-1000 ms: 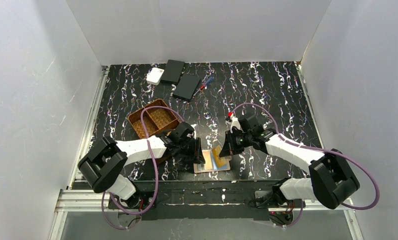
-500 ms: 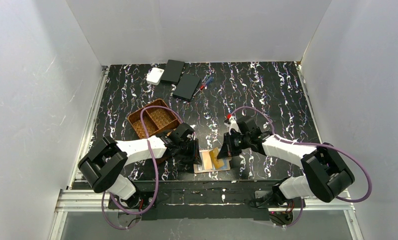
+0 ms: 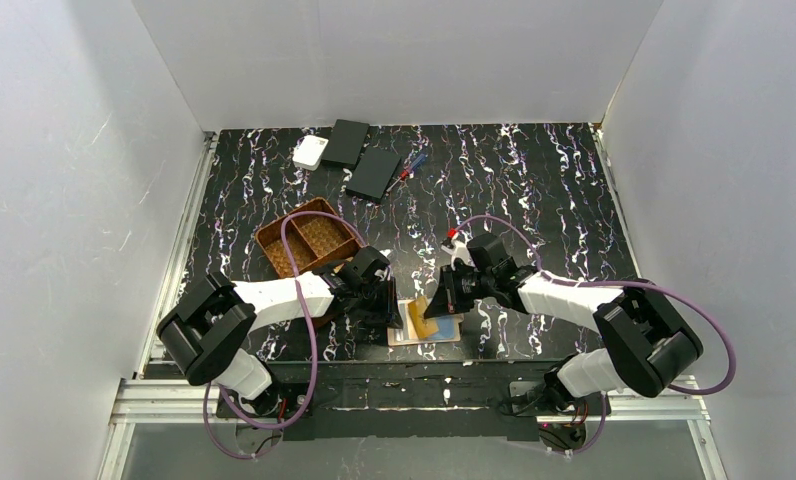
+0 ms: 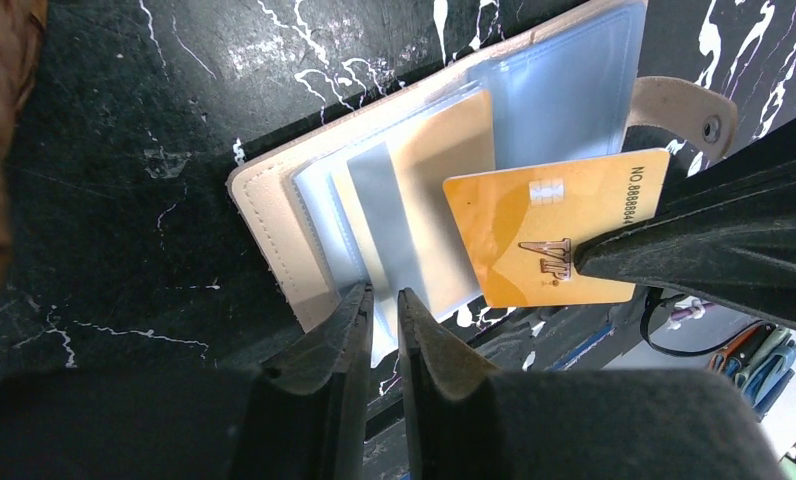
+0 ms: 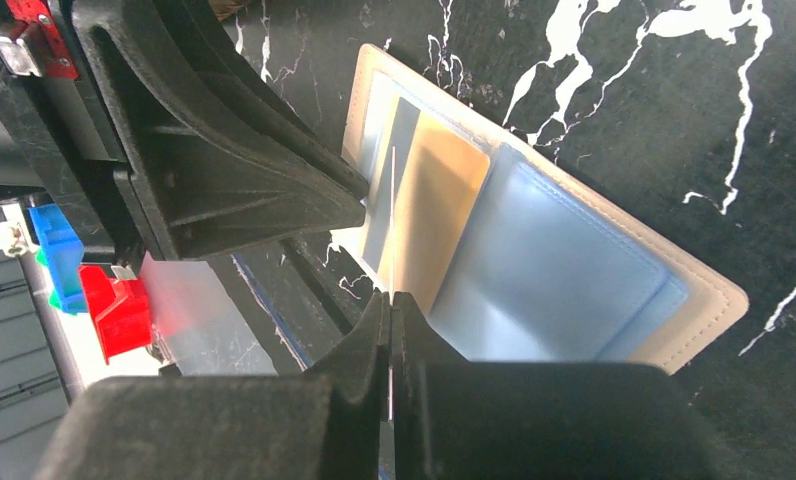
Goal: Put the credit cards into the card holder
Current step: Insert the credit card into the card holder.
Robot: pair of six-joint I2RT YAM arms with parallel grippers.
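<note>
The tan card holder [image 3: 446,333] lies open near the table's front edge, its clear pockets up [image 4: 264,220] [image 5: 709,300]. A gold card [image 4: 444,150] with a grey stripe sits in one of its left pockets. My right gripper [image 3: 442,298] [image 5: 388,295] is shut on a gold credit card [image 4: 544,240] [image 3: 421,316], held on edge just above the pockets. My left gripper [image 3: 394,305] [image 4: 382,292] is at the holder's near left edge. A slim gap remains between its jaws, and the edge of a clear pocket lies between the tips.
A brown woven tray [image 3: 309,240] stands just behind my left arm. At the back left are a white box [image 3: 310,152], two flat black boxes [image 3: 346,142] [image 3: 374,173] and some pens [image 3: 409,165]. The table's front rail runs right below the holder.
My right gripper has carried the gold card leftward, over the holder's left pockets. My left gripper's jaws have narrowed around the clear pocket edge.
</note>
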